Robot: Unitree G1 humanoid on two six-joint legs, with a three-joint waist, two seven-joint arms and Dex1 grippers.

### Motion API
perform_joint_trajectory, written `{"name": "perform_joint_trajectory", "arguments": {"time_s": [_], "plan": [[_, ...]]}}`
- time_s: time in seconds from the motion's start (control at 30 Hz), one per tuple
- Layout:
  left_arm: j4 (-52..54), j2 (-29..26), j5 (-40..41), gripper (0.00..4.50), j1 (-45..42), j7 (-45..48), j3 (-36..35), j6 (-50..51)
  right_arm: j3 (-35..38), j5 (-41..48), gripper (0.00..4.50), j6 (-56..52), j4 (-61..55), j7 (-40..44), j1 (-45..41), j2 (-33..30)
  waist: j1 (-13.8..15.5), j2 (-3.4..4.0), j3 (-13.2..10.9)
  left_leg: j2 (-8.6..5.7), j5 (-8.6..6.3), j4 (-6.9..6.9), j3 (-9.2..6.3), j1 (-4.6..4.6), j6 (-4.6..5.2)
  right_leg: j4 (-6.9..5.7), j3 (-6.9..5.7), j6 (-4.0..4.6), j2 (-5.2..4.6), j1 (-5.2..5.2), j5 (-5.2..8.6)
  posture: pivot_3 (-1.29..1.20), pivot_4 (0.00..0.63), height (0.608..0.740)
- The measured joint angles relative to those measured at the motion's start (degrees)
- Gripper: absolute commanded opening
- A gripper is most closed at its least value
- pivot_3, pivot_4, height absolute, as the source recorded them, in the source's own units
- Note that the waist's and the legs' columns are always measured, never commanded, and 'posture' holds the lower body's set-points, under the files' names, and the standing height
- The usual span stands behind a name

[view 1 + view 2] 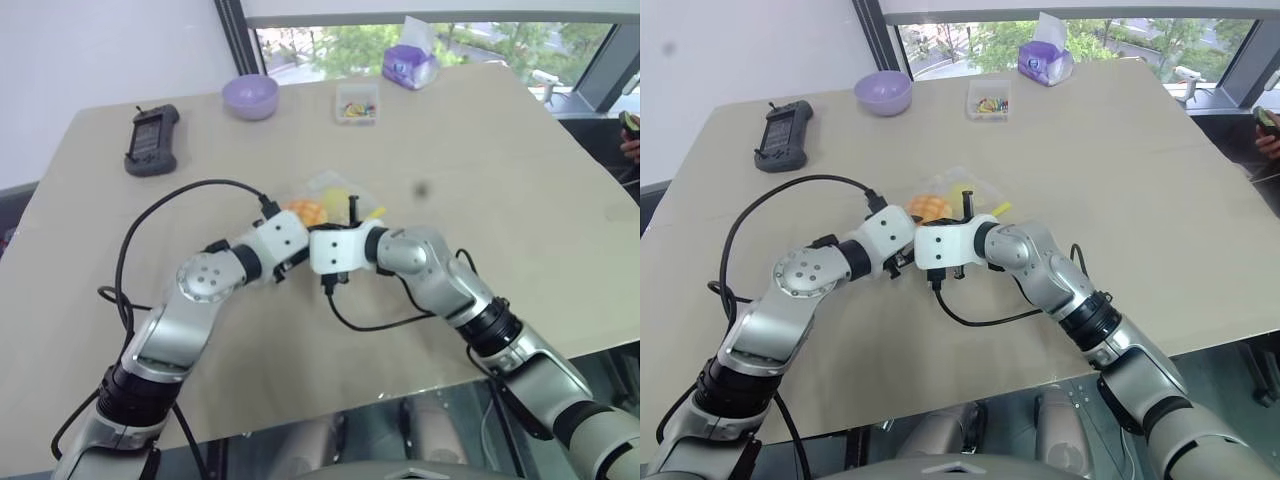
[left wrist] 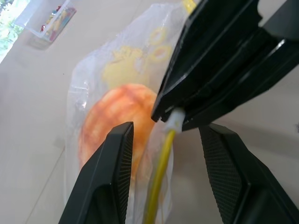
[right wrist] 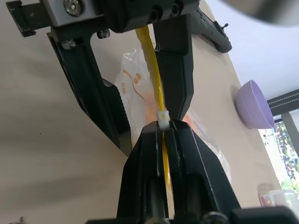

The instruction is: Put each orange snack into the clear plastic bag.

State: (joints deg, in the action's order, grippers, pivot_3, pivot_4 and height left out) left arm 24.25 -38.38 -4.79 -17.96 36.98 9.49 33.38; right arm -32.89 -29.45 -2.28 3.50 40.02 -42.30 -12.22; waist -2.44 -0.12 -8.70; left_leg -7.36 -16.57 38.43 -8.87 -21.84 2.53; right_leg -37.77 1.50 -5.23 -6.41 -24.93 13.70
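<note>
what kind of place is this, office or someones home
Probably an office or lab room, not a home: a large plain table beside big windows with trees outside, and on the table a handheld controller, a tissue pack and a purple bowl.

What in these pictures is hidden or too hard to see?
- Bag: in the head views, the two wrists cover its near part.
- Bun: the left finger hides its lower edge.
- Zip strip: whether it is sealed cannot be told; the shut right gripper pinches its slider.
- Box contents: too small.
</note>
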Motion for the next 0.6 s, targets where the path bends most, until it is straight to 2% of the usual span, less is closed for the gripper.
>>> {"name": "perform_joint_trajectory", "arguments": {"time_s": [0.13,0.23,0.6], "plan": [[0.0,0.0,0.0,1.21,0.0,0.0,0.0,0.2,0.0,0.0,0.0,0.0,0.0,0.0,0.0,0.0,0.0,0.0,0.0,0.0,0.0,0.0,0.0,0.0,0.0,0.0,0.0,0.0,0.0,0.0,0.0,0.0,0.15,0.736],[0.4,0.0,0.1,0.14,0.2,0.0,-0.1,0.5,0.0,0.0,0.0,0.0,0.1,0.0,0.0,0.0,0.0,0.0,0.0,0.0,0.0,0.0,0.0,0.0,0.0,0.0,0.0,0.0,0.0,0.0,0.0,0.0,0.15,0.736],[1.5,0.1,0.5,0.06,1.6,-0.7,-0.7,0.4,-0.2,0.2,0.0,0.2,0.1,0.2,0.0,0.0,0.0,0.0,0.0,0.0,0.0,0.01,0.01,0.0,0.0,-0.01,0.01,0.0,0.0,0.0,0.0,0.0,0.15,0.736]]}}
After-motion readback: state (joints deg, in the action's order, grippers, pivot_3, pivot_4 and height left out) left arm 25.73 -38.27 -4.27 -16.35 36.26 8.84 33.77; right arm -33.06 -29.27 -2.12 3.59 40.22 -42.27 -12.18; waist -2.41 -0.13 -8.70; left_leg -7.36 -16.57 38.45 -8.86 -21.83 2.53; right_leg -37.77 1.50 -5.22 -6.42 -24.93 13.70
